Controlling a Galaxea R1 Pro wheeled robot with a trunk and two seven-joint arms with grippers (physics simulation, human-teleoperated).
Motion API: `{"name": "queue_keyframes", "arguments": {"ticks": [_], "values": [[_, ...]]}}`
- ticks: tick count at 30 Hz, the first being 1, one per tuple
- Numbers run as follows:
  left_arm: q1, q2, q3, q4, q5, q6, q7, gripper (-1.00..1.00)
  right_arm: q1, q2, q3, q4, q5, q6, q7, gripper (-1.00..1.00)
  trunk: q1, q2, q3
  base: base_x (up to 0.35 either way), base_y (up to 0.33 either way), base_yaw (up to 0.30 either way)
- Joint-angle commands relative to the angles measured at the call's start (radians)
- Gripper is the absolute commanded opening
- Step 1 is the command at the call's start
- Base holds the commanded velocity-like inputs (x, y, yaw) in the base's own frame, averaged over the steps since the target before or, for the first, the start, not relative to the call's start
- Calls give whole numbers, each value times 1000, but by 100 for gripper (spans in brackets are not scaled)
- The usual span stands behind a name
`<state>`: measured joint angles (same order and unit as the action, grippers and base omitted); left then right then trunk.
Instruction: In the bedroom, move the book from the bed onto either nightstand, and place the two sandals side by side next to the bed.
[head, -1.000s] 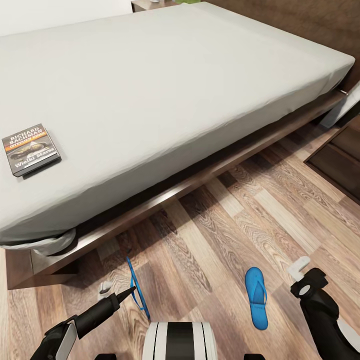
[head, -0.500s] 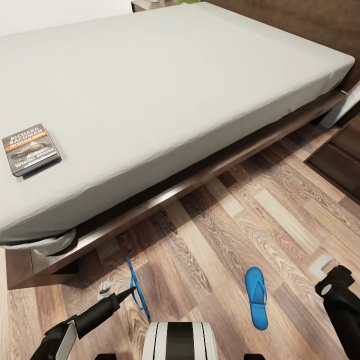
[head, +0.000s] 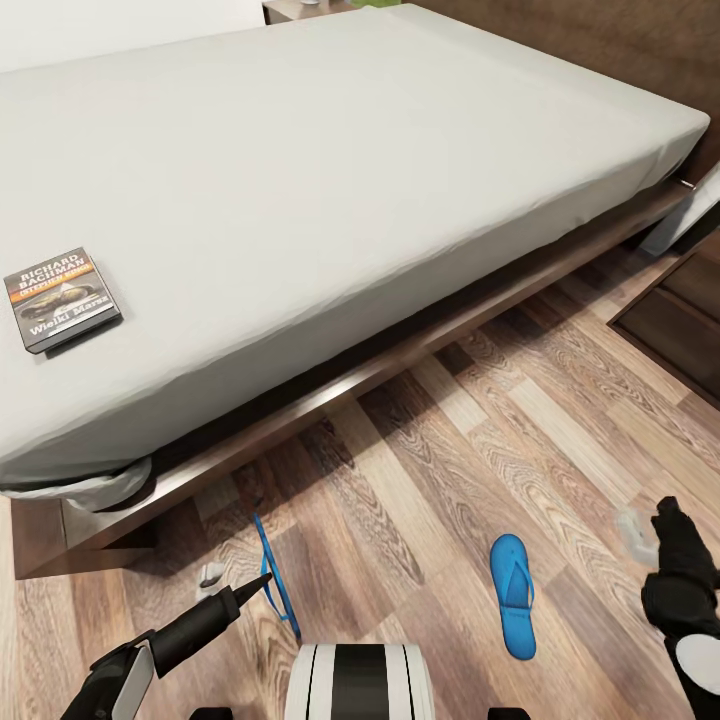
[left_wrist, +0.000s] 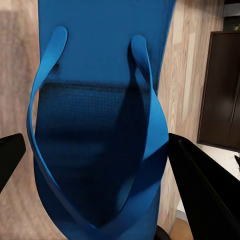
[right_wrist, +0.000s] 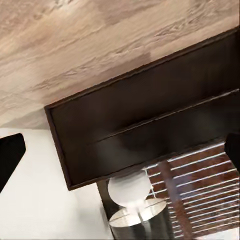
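- Bed (head: 330, 180): plain light-grey mattress on a dark brown frame
- Book (head: 62, 298): dark cover, orange band, white lettering, greyish picture, left edge of the head view
- Two sandals (head: 514, 594) (left_wrist: 100, 125): bright blue, straps the same blue
- Floor (head: 440, 480): wood planks, mixed tan and brown grain
- Cabinet (right_wrist: 150, 130): glossy dark brown
- Left gripper (head: 238, 592): black fingers
- Right gripper (head: 650, 525): black and white
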<state>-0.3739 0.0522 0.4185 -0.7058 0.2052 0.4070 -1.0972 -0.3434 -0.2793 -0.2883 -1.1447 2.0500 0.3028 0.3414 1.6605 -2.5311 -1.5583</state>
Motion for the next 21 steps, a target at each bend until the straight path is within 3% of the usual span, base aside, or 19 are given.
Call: {"name": "queue_keyframes", "arguments": {"ticks": [1,3,5,6,8,10,12,14,17,21], "values": [[0,0,1,0,3,9,-3,-100,0,0,5,-1,83,-20,7,100,0,0,-1,0,0,0],[0,0,1,0,3,9,-3,-100,0,4,37,1,182,-94,7,100,0,0,-1,0,0,0],[0,0,0,0,3,8,-3,-100,0,3,102,1,227,-163,7,100,0,0,-1,0,0,0],[0,0,0,0,3,9,-3,-100,0,2,120,1,233,-174,7,100,0,0,-1,0,0,0],[0,0,0,0,3,9,-2,-100,0,0,215,-5,250,-209,7,100,0,0,-1,0,0,0],[0,-1,0,0,3,8,-1,-100,0,-1,277,-10,256,-256,7,100,0,0,-1,0,0,0],[0,-1,0,0,3,8,-1,-100,-1,-1,303,-12,258,-316,7,100,0,0,-1,0,0,0],[0,-1,0,0,3,8,-1,-100,-2,-1,329,-13,261,-436,7,100,0,0,-1,0,0,0],[0,-2,-1,0,3,7,-1,-100,-4,-1,363,-11,262,-554,7,100,0,0,-1,0,0,0],[0,-2,-1,0,3,7,-1,-100,-5,-1,393,-12,263,-613,10,100,0,0,-1,0,0,0]]}}
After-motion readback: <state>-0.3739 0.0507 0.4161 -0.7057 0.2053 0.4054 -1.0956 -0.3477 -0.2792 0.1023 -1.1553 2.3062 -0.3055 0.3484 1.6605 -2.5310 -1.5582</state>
